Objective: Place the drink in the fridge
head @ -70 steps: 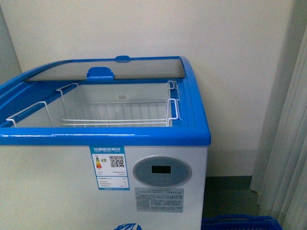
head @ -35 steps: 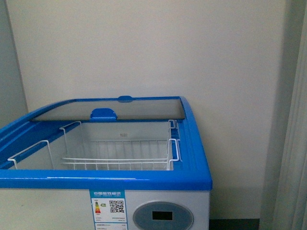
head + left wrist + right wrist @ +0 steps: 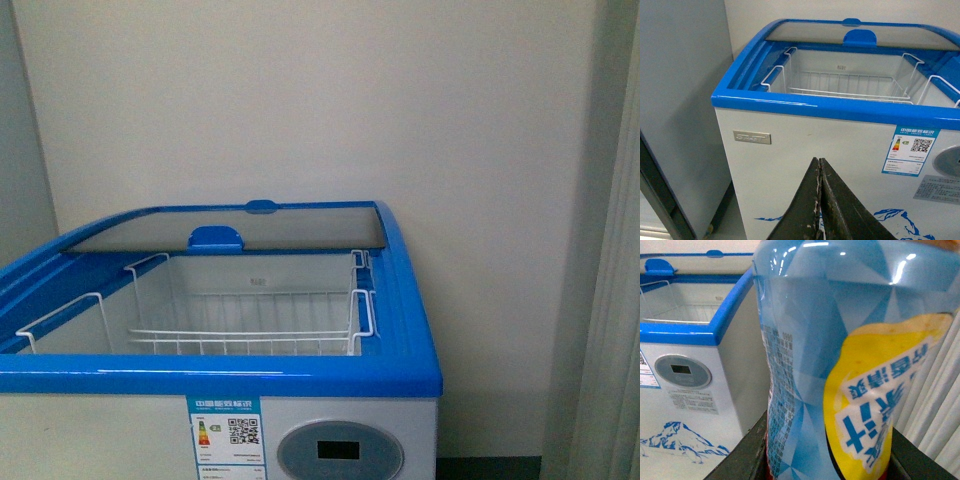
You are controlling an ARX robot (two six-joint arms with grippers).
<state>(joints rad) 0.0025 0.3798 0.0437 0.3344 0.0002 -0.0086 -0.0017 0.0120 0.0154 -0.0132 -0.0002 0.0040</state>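
The fridge (image 3: 400, 372) is a white chest cooler with a blue rim, straight ahead in the front view. Its glass lid (image 3: 230, 228) is slid to the back, so the top stands open over a white wire basket (image 3: 250, 325). Neither arm shows in the front view. My left gripper (image 3: 819, 162) is shut and empty, in front of the fridge's white front wall (image 3: 790, 165), below the rim. My right gripper (image 3: 830, 465) is shut on the drink bottle (image 3: 800, 365), blue with a yellow label, held upright to the right of the fridge (image 3: 680, 332).
A grey cabinet (image 3: 680, 100) stands close against the fridge's left side. A pale curtain (image 3: 615, 300) hangs to the right of the fridge, and it also shows behind the bottle as curtain folds (image 3: 940, 400). A cream wall (image 3: 300, 100) is behind.
Since one second ago the front view has lifted, so the fridge sits lower in the picture and the blue basket on the floor has left it. Nothing has moved in the last half second.
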